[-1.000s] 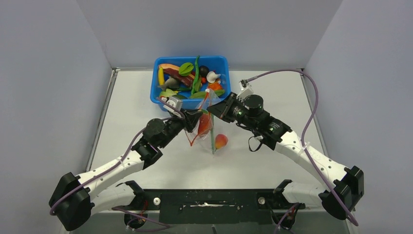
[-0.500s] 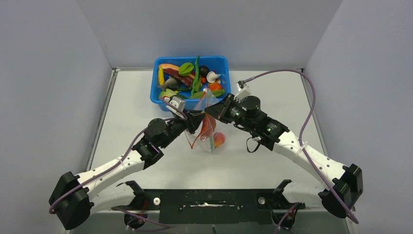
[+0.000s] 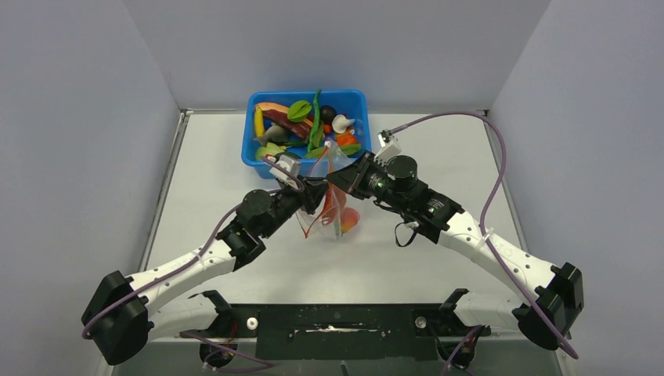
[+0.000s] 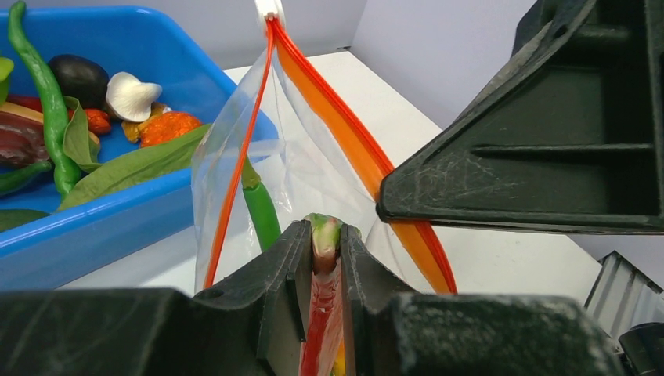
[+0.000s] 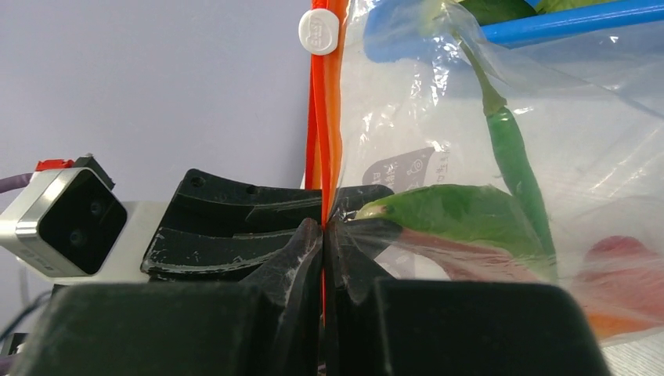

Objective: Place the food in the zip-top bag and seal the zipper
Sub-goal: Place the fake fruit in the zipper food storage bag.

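The clear zip-top bag hangs between both grippers, just in front of the blue tub. My left gripper is shut on a red piece of food with a green end; bag film seems to be wrapped round it. My right gripper is shut on the red-orange zipper, below its white slider tab. Beyond my left jaws the bag's mouth gapes open. Inside the bag are a long green pod, a green-and-red piece and a red fruit.
The blue tub stands at the back of the table, holding several more toy foods: green pods, leaves, a banana, a mushroom, a dark fruit. Grey walls close in on three sides. Purple cables trail from both arms.
The right gripper and the bag have shifted slightly left. The right gripper has come closer to the left one. The red fruit in the bag moved with it.
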Robot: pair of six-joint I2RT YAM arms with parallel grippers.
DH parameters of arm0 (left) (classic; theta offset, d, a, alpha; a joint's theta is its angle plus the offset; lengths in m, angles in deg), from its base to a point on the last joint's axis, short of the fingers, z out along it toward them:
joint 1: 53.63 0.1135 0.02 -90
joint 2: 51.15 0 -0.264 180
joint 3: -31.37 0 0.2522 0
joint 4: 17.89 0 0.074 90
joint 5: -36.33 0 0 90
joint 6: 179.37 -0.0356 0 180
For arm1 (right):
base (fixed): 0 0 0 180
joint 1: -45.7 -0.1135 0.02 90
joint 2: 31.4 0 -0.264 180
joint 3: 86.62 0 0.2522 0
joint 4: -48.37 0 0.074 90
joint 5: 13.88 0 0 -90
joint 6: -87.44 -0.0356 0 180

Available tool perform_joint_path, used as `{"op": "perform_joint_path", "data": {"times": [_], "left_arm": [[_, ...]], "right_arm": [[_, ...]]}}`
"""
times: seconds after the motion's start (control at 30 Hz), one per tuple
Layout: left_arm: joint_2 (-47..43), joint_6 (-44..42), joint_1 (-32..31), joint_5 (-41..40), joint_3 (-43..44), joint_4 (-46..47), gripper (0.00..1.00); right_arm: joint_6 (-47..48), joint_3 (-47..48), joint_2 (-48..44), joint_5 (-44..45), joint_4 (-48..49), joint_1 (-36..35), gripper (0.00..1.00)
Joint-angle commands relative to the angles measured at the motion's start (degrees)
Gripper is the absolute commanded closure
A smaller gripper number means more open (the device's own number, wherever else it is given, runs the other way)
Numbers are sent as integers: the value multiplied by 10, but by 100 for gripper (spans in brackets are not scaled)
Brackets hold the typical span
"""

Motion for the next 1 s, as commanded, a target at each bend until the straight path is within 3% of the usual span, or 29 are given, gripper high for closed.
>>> {"op": "perform_joint_path", "data": {"times": [0.0,0.4,0.8,0.97], "left_arm": [[11,5,-2,-32,3,35,100],[40,47,-2,-93,-3,39,100],[59,79,-2,-82,12,11,100],[44,81,-2,-70,31,-14,86]], "right_arm": [[-4,17,-2,10,48,-7,100],[-10,-6,-13,14,67,-10,100],[-5,-10,-18,13,53,-11,100],[1,-13,-20,22,39,-11,100]]}}
